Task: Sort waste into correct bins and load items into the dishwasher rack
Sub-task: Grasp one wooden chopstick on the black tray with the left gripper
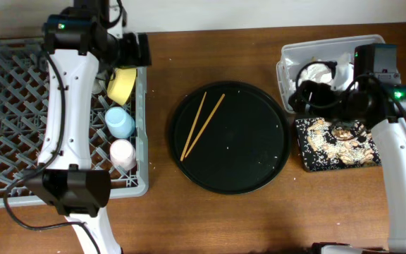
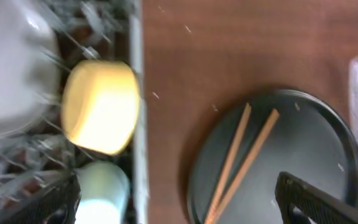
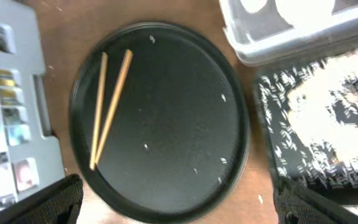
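The grey dishwasher rack (image 1: 5, 120) at the left holds the yellow bowl (image 1: 121, 85), the blue cup (image 1: 120, 121) and the pink cup (image 1: 122, 153). The grey-green plate is mostly hidden under my left arm; part of it shows in the left wrist view (image 2: 11, 68). Two wooden chopsticks (image 1: 201, 125) lie on the round black tray (image 1: 259, 162). My left gripper (image 2: 179, 199) is open and empty above the rack's right edge. My right gripper (image 3: 176, 202) is open and empty near the clear tub (image 1: 294, 56), which holds the white napkin (image 1: 317, 72). The shallow black tray (image 1: 303, 159) has a white and gold pattern.
Small white crumbs dot the round tray and the wooden table (image 1: 210, 219). The rack's left part has bare pegs. My right arm crosses over the shallow black tray's right side.
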